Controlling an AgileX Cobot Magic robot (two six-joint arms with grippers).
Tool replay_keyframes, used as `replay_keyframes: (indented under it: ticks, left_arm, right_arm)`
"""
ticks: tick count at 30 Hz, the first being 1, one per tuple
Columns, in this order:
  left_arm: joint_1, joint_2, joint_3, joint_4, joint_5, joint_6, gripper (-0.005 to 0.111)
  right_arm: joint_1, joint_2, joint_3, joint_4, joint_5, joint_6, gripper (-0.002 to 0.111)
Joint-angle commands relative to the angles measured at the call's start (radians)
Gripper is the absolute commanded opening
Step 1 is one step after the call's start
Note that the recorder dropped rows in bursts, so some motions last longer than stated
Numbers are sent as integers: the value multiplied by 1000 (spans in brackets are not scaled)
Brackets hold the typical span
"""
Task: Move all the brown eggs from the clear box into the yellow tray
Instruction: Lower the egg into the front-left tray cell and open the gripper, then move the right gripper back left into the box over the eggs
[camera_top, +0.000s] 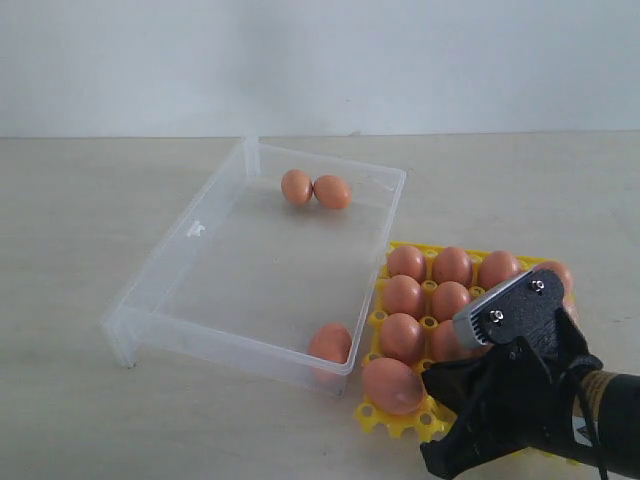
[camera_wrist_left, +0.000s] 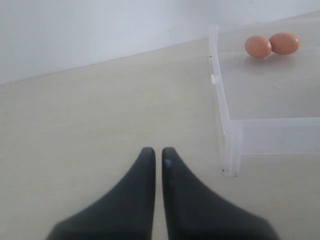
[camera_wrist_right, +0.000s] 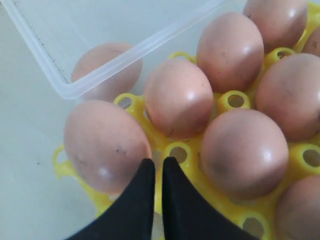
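Done: most of the brown eggs (camera_top: 452, 266) sit in the yellow tray (camera_top: 395, 421). At least nine show, and the arm hides the rest.
Left: three eggs in the clear box (camera_top: 185, 235), a touching pair (camera_top: 297, 187) at the far end and one egg (camera_top: 331, 343) in the near corner beside the tray.
Right pincer (camera_wrist_right: 155, 162): closed, holding nothing, over the tray's near corner.
Left pincer (camera_wrist_left: 155, 151): closed, empty, over bare table (camera_wrist_left: 75, 125) outside the box.
Edges: the lone egg hugs the box wall, so it likely needs lifting over the lip.
Room: the middle of the box is open. The tray is crowded, and I can't make out any free cells.
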Motion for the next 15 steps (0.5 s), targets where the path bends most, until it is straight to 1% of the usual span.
replay_keyframes:
  ticks: [1, 9, 15]
  left_arm:
    - [4, -4, 4, 0, -4, -11, 4]
    - [4, -4, 4, 0, -4, -11, 4]
    - [4, -4, 4, 0, -4, -11, 4]
  right_arm:
    - [-1, 29, 0, 1, -24, 7, 0]
    - [-1, 88, 0, -3, -29, 11, 0]
    - [-1, 88, 0, -3, -40, 11, 0]
